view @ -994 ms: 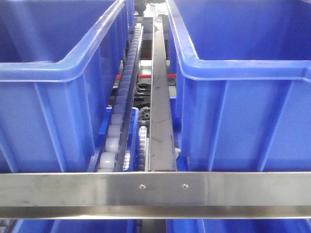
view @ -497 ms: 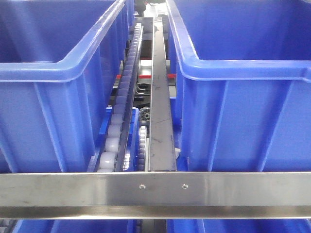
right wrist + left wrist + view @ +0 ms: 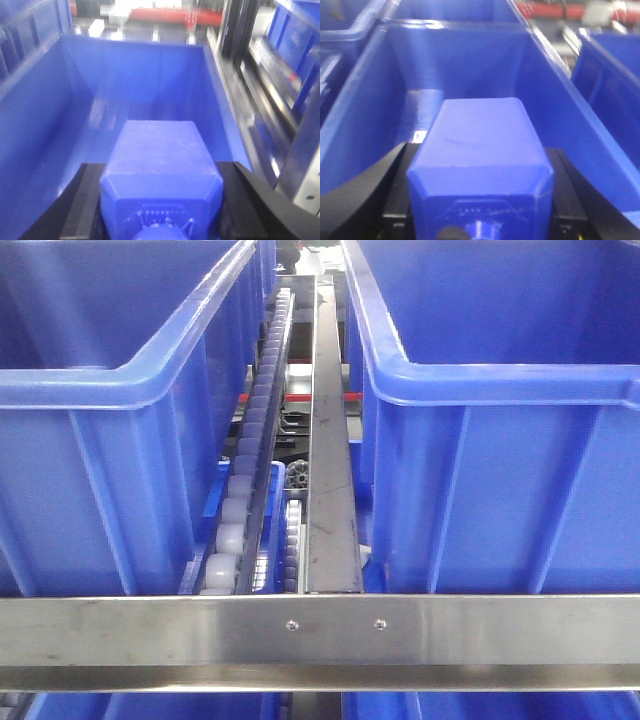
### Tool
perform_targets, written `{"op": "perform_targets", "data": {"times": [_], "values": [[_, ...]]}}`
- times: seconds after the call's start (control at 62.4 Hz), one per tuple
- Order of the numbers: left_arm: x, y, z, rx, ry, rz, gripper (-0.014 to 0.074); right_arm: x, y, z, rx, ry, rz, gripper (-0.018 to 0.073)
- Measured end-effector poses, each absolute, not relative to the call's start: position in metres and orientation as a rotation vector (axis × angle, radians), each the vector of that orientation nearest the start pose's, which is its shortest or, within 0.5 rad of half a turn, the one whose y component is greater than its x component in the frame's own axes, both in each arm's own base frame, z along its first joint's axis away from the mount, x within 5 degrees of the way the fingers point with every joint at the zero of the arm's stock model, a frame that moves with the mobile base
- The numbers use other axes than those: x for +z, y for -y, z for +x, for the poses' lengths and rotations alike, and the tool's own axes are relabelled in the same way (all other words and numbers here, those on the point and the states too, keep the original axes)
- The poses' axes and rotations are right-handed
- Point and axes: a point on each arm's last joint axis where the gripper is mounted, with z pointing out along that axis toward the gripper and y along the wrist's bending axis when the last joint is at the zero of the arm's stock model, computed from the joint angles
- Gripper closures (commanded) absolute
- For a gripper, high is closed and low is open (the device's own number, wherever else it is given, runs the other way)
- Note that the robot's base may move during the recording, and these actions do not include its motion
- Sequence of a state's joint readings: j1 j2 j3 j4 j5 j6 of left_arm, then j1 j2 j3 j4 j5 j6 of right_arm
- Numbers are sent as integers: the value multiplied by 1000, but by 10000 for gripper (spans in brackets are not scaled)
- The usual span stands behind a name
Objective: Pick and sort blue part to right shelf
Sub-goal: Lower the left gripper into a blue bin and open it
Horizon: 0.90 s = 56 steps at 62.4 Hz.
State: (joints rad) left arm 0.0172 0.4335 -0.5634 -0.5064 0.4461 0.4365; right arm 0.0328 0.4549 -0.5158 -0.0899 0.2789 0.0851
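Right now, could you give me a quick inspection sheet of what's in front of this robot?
Surface: steel cross-rail with white roller track behind it.
Job's things: no blue part in either hand, each over a bin.
Clutter: nothing seen.
Hands: both half open and empty.
Cables: nothing seen.
Surroundings: two large blue bins; blurred red shapes beyond.
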Motion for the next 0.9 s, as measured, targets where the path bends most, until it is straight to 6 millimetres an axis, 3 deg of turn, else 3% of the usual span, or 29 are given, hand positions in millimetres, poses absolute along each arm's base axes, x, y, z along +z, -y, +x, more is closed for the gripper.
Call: {"op": "perform_targets", "data": {"times": [0.337,0.561,0.786,0.898], "values": [[350,19,173,-238,-1888,103,210,317,-11,165,37,-1838,-62,174],[329,37,230,-281,-2018,154,210,296,-24,205,76,-1874,-113,174],[300,50,259,-302,-2130,187,198,284,-26,221,82,-1887,-118,173],[294,50,263,-299,-2149,184,130,284,-27,222,84,-1884,-120,151]]}}
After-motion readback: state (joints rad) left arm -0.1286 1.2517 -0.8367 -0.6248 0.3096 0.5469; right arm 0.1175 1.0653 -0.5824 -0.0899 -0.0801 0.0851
